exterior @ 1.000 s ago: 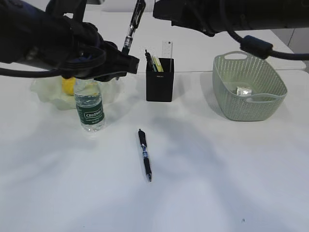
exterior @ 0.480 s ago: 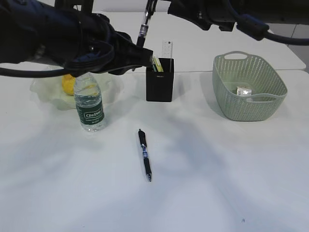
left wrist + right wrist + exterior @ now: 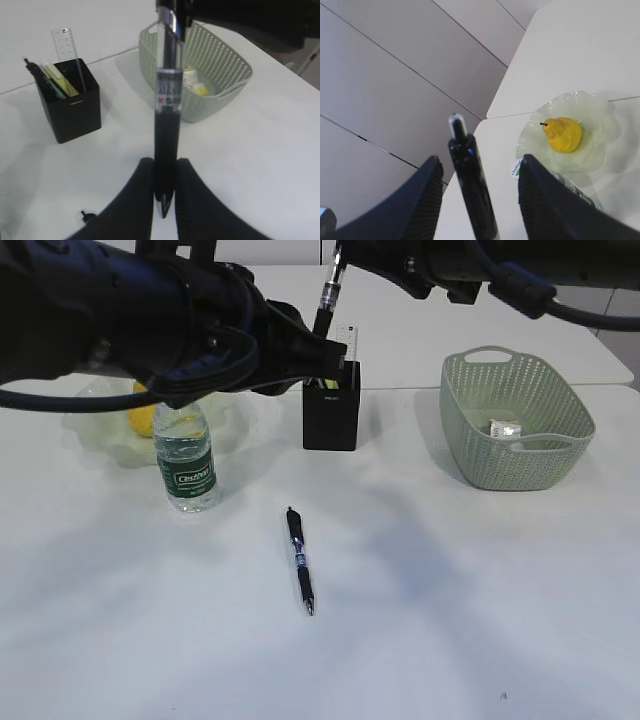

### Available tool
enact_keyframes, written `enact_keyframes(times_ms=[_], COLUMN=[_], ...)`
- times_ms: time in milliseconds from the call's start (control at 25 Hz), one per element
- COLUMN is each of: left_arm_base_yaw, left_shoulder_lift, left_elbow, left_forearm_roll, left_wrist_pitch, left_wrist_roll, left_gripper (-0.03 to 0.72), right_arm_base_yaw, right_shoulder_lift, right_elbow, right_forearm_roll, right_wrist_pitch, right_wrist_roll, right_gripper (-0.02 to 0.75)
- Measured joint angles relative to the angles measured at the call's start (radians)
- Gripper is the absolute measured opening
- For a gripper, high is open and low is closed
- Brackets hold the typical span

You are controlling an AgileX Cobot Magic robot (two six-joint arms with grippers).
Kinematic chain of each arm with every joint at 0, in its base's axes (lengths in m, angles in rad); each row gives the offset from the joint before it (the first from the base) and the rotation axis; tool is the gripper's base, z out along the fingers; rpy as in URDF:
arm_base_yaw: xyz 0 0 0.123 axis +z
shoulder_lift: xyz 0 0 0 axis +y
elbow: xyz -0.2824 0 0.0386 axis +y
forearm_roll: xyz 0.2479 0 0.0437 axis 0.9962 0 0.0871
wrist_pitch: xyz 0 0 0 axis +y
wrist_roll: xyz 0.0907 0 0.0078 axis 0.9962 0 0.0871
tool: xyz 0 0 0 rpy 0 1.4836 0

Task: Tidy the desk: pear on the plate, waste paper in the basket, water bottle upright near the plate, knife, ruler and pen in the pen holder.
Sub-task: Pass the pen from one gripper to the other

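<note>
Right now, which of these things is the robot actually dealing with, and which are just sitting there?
In hand:
the pen held in the left claw

Sitting there:
the pen holder
the second pen on the table
pear on plate
upright water bottle
basket

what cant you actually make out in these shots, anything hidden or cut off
- Plate, exterior view: mostly hidden behind the left arm; only a sliver of the pear shows.
- Basket contents: too small in the exterior view and blurred in the left wrist view to identify.
- Held pen, left wrist view: its top is cut off by the upper edge.
- Pen holder contents: partly hidden by the left arm in the exterior view; the knife cannot be singled out.
</note>
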Motion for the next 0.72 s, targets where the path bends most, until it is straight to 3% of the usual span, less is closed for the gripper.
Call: enact_keyframes(times_ms=[240,720], left_arm_base_yaw=[-0.017,-0.017], left_shoulder_lift=[0.018,0.018], left_elbow=[0.0,0.0], left_forearm_roll=[0.0,0.002], left_wrist_pitch=[-0.024,-0.055], left_wrist_roll=[0.0,0.0], left_gripper=[0.056,0.056], right_arm_base_yaw=[0.0,0.0], right_shoulder_lift=[0.0,0.0], right_elbow=[0.0,0.0], right_forearm_roll=[0.002,-0.042], right_wrist_pitch=[-0.002,-0.004], right_wrist_roll=[0.0,0.001], right_gripper=[0.372,0.276])
